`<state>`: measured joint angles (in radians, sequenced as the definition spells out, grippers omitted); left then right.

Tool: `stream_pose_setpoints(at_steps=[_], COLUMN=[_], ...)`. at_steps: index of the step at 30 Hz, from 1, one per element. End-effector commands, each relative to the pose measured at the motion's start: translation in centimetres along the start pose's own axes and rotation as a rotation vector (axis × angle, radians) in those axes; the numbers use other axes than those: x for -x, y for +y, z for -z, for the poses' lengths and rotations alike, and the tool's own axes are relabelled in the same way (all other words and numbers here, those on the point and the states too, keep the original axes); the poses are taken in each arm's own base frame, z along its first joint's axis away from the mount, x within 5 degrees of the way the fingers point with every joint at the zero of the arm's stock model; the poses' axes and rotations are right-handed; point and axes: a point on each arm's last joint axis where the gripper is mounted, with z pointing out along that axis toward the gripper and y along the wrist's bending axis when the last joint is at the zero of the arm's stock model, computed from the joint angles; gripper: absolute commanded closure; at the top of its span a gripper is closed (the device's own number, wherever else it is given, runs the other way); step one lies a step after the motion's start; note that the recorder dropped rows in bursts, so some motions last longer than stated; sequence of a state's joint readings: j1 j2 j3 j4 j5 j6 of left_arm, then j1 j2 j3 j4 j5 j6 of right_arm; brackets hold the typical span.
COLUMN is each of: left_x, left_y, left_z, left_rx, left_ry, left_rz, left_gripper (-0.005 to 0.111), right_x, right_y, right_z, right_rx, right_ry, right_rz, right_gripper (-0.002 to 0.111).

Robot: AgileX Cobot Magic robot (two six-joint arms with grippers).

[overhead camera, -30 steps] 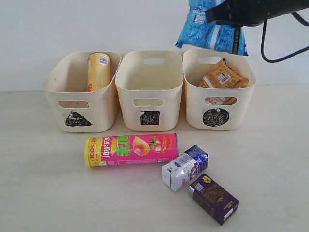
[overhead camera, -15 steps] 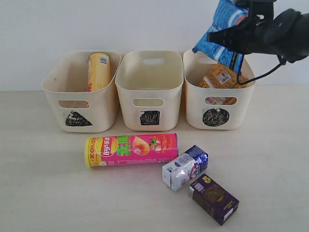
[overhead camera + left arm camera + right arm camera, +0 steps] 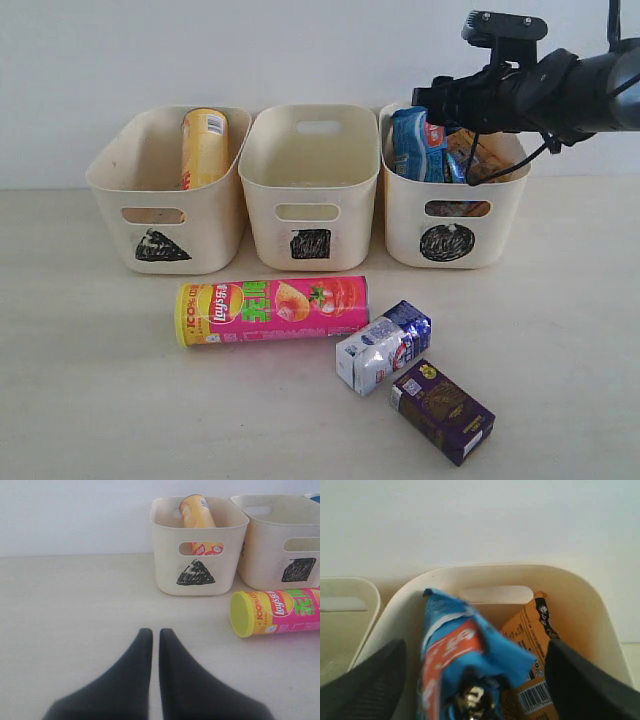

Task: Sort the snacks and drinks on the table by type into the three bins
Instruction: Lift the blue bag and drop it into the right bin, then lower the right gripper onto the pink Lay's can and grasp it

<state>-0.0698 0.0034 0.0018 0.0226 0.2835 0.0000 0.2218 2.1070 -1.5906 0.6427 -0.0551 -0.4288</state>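
- Exterior view, front of the table (image 3: pixel 90 400): the purple carton (image 3: pixel 442 411) lies nearest, with the white and blue carton (image 3: pixel 383 347) right against it. Neither is sorted.
- Just behind them, the pink canister (image 3: pixel 272 310) lies on its side, waiting too.
- Left gripper (image 3: pixel 155 635) hovers low over bare table, its fingers pinched together on nothing.
- Back row: the triangle bin (image 3: pixel 210 235) has the yellow canister (image 3: pixel 205 145) standing in it, and the square bin (image 3: pixel 265 225) shows nothing inside.
- Circle bin (image 3: pixel 500 230): the orange bag (image 3: pixel 480 155) and the blue bag (image 3: pixel 415 145) are both in.
- Right gripper (image 3: pixel 475 647) hangs above that bin, fingers (image 3: pixel 370 685) spread wide either side of the blue bag, not squeezing it.
- By my count that's three home and three to go.
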Motion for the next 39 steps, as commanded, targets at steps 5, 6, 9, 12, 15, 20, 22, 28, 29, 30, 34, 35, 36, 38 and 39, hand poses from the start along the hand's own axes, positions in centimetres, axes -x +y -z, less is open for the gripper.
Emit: stream_pose_setpoints(at_steps=[5,6,9,12,15,20,22,28,29,30,34,35,36,38,39], left_x=[0.1,0.1,0.1,0.1,0.1,0.1,0.1,0.1,0.1,0.1,0.1,0.1,0.1,0.1,0.1], left_y=[0.0,0.0,0.0,0.0,0.0,0.0,0.0,0.0,0.0,0.0,0.0,0.0,0.0,0.0,0.0], left_z=[0.0,0.0,0.0,0.0,0.0,0.0,0.0,0.0,0.0,0.0,0.0,0.0,0.0,0.0,0.0], left_rx=[0.002,0.002,0.002,0.002,0.002,0.002,0.002,0.002,0.002,0.002,0.002,0.002,0.002,0.002,0.002], left_ry=[-0.011,-0.011,-0.011,-0.011,-0.011,-0.011,-0.011,-0.011,-0.011,-0.011,-0.011,-0.011,-0.011,-0.011,-0.011], left_rz=[0.012,0.012,0.012,0.012,0.012,0.012,0.012,0.012,0.012,0.012,0.012,0.012,0.012,0.012,0.012], left_gripper=[0.103,0.103,0.103,0.103,0.103,0.103,0.103,0.103,0.103,0.103,0.103,0.103,0.103,0.103,0.103], right_x=[2.6,3.0,3.9,4.4,4.8,5.8,6.0,3.5,2.8,2.1,0.2,-0.3,-0.8,-2.3,-3.2], right_y=[0.8,1.1,1.8,2.4,2.8,3.4,3.8,7.2,8.2,9.0,13.2,14.3,15.5,17.5,18.3], right_z=[2.2,2.8,4.3,6.0,7.8,10.8,11.7,14.1,14.4,14.6,15.0,14.7,14.5,14.2,14.1], right_rx=[0.052,0.067,0.122,0.178,0.221,0.292,0.323,0.668,0.741,0.798,0.921,0.905,0.89,0.895,0.911], right_ry=[-0.002,0.006,0.047,0.126,0.204,0.28,0.295,0.466,0.488,0.505,0.467,0.451,0.446,0.455,0.469], right_rz=[0.079,0.105,0.183,0.268,0.35,0.434,0.453,0.707,0.759,0.795,0.932,0.913,0.88,0.887,0.912], right_gripper=[0.035,0.036,0.046,0.07,0.099,0.108,0.108,0.108,0.108,0.108,0.108,0.108,0.107,0.098,0.09])
